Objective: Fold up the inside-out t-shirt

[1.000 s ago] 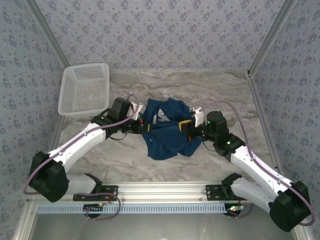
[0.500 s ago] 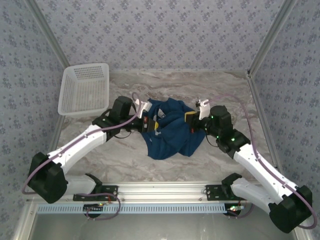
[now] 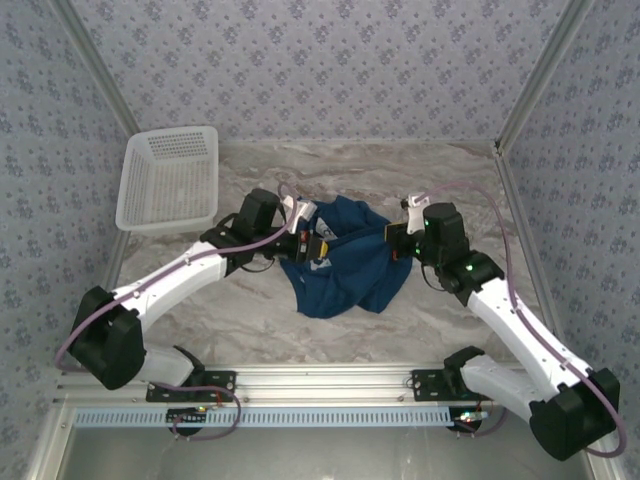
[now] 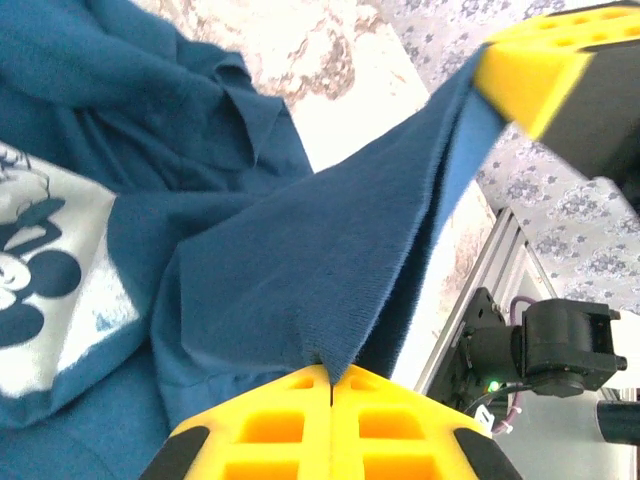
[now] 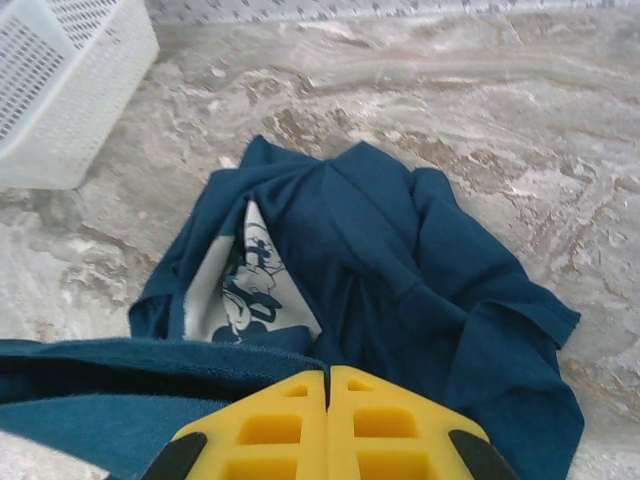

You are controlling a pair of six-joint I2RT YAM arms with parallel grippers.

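The inside-out t-shirt (image 3: 345, 262) is a dark navy cloth, bunched at the middle of the marble table, with a whitish cartoon print (image 5: 252, 280) showing in a fold. My left gripper (image 3: 313, 243) is at its left edge, shut on a pinch of the navy cloth (image 4: 330, 372). My right gripper (image 3: 397, 238) is at the shirt's upper right, shut on a hem (image 5: 327, 374). In the left wrist view a band of cloth (image 4: 400, 200) runs taut from my left jaws up to the right gripper's yellow finger (image 4: 540, 60). The rest of the shirt (image 5: 420, 270) lies crumpled on the table.
A white plastic lattice basket (image 3: 168, 178) stands at the back left, flat on the table. Patterned walls close in the table on three sides, and an aluminium rail (image 3: 320, 385) runs along the near edge.
Both grippers stayed shut on the cloth. The left one moved right over the shirt, the right one moved back and to the right, and the cloth between them drew tighter.
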